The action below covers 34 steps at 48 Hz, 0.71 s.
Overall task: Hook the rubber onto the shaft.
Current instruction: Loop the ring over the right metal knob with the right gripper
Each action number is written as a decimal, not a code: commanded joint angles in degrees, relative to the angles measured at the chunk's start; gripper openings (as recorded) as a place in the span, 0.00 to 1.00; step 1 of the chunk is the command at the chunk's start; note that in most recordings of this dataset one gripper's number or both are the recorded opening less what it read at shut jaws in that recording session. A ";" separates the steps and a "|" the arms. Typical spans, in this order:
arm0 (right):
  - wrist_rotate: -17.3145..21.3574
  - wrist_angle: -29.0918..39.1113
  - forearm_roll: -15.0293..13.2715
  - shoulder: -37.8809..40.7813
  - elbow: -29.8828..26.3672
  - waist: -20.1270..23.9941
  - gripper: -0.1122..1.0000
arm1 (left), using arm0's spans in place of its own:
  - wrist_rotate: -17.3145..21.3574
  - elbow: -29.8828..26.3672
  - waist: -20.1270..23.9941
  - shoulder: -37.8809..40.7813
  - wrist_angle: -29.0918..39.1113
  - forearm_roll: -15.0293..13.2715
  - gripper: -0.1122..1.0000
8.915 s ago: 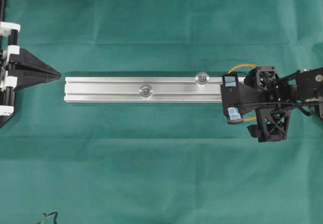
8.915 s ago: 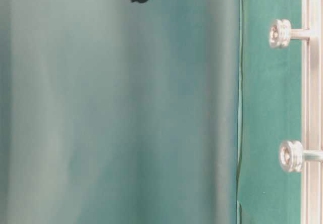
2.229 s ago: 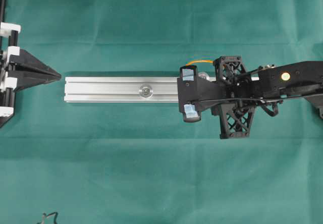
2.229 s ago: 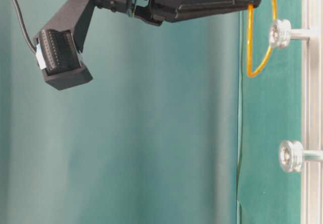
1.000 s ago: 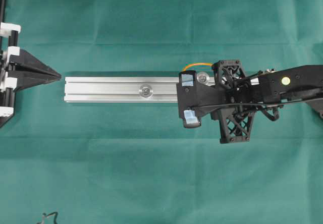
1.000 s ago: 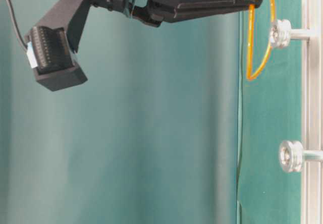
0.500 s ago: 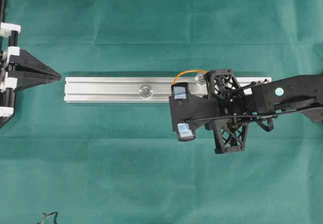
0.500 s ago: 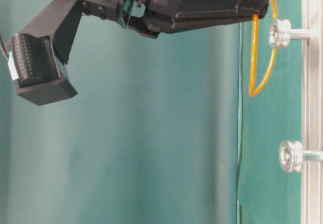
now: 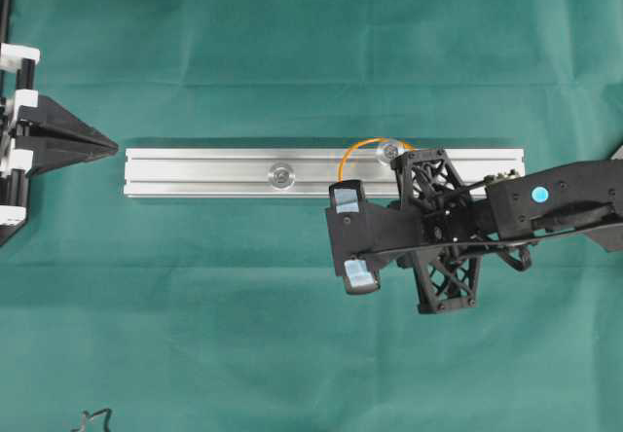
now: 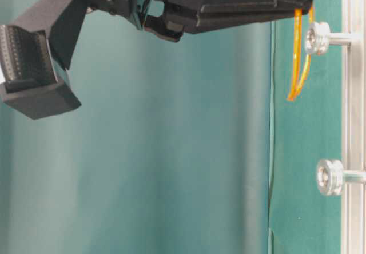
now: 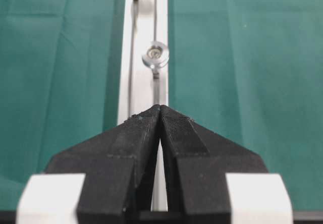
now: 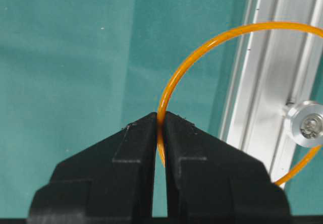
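Observation:
The rubber [image 12: 174, 77] is a thin orange loop pinched between the fingertips of my right gripper [image 12: 161, 115], which is shut on it. From overhead, the right gripper [image 9: 341, 181] hovers by the near side of the aluminium rail [image 9: 195, 172], and the rubber [image 9: 356, 146] arcs over to the right-hand shaft [image 9: 391, 148]. In the right wrist view that shaft's head [image 12: 306, 124] shows inside the loop. At table level the rubber [image 10: 297, 54] hangs level with the shaft's head [image 10: 316, 38]; whether it sits round the stem is unclear. My left gripper [image 9: 107, 145] rests shut and empty off the rail's left end.
A second shaft [image 9: 282, 173] stands mid-rail, and also appears as the second shaft [image 11: 155, 56] just ahead of my left gripper [image 11: 160, 108]. Green cloth covers the table. The right arm's wrist camera block [image 9: 357, 274] overhangs the cloth in front of the rail.
My right gripper has swung toward the near side of the rail and risen, carrying the rubber's loop across the right-hand shaft's head. The left gripper stayed still.

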 commanded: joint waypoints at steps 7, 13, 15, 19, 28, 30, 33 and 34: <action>0.09 -0.09 0.62 -0.70 -1.49 1.23 0.16 | 0.00 -1.76 -0.09 0.44 -0.26 0.09 0.10; 0.09 -0.09 1.05 -0.62 -1.41 1.67 0.16 | 0.00 -1.76 -0.09 0.44 -0.26 0.09 0.10; 0.09 -0.09 1.14 -0.62 -1.49 1.93 0.16 | 0.00 -1.76 -0.09 0.44 -0.26 0.09 0.10; 0.09 -0.09 1.49 -0.62 -1.41 2.20 0.16 | 0.00 -1.76 0.00 0.44 -0.26 0.09 0.10; 0.09 -0.09 2.11 -0.62 -1.41 3.08 0.16 | 0.00 -1.76 -0.09 0.44 -0.26 0.09 0.10; 0.18 -0.09 2.20 -0.62 -1.49 3.25 0.16 | 0.00 -1.76 -0.09 0.44 -0.26 0.09 0.10; 0.18 -0.18 2.37 -0.62 -1.49 3.52 0.16 | 0.00 -1.76 -0.09 0.44 -0.18 0.09 0.10; 0.18 -0.09 2.37 -0.62 -1.41 3.60 0.16 | 0.00 -1.76 0.00 0.44 -0.18 0.09 0.10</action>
